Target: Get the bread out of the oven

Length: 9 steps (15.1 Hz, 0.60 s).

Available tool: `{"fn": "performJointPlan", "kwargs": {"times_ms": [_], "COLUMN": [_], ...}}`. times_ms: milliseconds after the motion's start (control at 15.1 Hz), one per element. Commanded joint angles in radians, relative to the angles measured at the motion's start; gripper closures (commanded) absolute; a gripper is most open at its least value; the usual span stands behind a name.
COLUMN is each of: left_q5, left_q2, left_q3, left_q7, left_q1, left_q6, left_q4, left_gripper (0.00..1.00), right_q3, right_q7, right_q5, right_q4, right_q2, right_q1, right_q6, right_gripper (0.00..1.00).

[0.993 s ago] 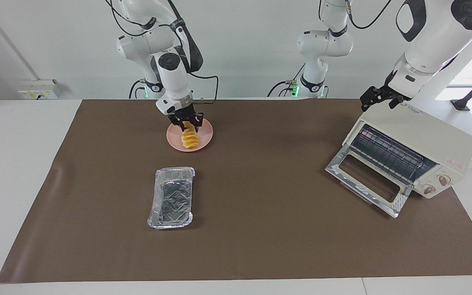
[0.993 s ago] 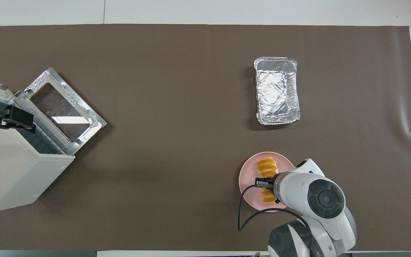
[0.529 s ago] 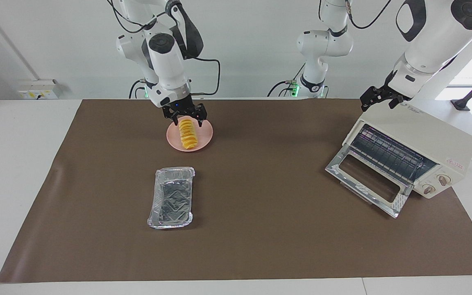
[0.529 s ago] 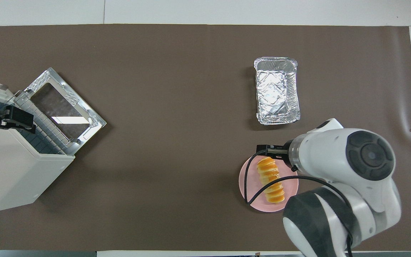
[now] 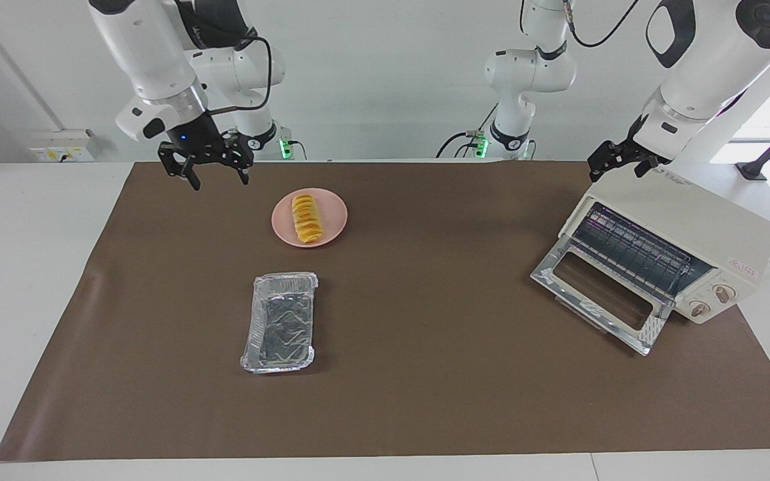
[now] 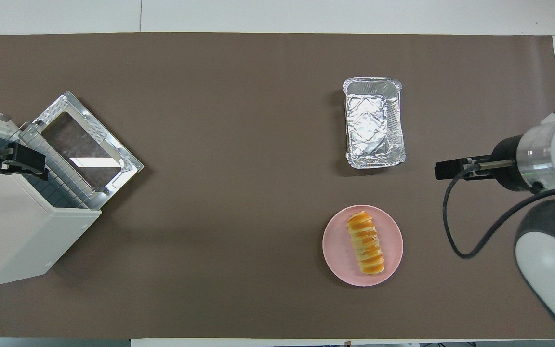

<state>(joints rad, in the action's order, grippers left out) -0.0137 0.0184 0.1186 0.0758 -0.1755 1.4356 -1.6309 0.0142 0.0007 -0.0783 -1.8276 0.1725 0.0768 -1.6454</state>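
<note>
The golden ridged bread (image 5: 307, 218) lies on a round pink plate (image 5: 331, 208), free of any gripper; it also shows in the overhead view (image 6: 365, 243). The cream-white oven (image 5: 706, 220) stands at the left arm's end of the table with its glass door (image 5: 595, 294) dropped open and its wire rack bare. My right gripper (image 5: 216, 176) is open and empty, raised over the mat beside the plate, toward the right arm's end; it also shows in the overhead view (image 6: 455, 169). My left gripper (image 5: 611, 166) rests at the oven's top edge (image 6: 12, 161).
A crinkled silver foil tray (image 5: 280, 322) stands empty on the brown mat (image 5: 425, 374), farther from the robots than the plate. The pink plate shows in the overhead view (image 6: 337, 250) too.
My right gripper opened off the bread, left it on the pink plate, rose and swung away toward the right arm's end of the table. The left arm has not moved.
</note>
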Motion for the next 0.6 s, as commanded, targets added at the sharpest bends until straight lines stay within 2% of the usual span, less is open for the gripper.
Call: {"fn": "performJointPlan", "kwargs": {"times_ms": [0,132,529], "left_q5": [0.003,0.003,0.003], "left_q2": [0.012,0.012,0.012], "left_q3": [-0.002,-0.002,-0.002], "left_q7": [-0.001,0.001,0.001], "left_q1": [0.007,0.007,0.007], "left_q6": [0.002,0.002,0.002], "left_q4": [-0.003,-0.003,-0.003], "left_gripper": [0.00,0.00,0.00], "right_q3": [-0.011,-0.010,-0.014], "right_q7": [-0.048,-0.073,-0.077], "right_q5": [0.053,0.086,0.092], "right_q4": [0.228,0.316,0.246], "right_q2": [-0.111,-0.145,-0.142], "right_q1": [-0.061,-0.080,-0.106], "right_q6": [0.192,0.249,0.187], "right_gripper": [0.00,0.00,0.00]}}
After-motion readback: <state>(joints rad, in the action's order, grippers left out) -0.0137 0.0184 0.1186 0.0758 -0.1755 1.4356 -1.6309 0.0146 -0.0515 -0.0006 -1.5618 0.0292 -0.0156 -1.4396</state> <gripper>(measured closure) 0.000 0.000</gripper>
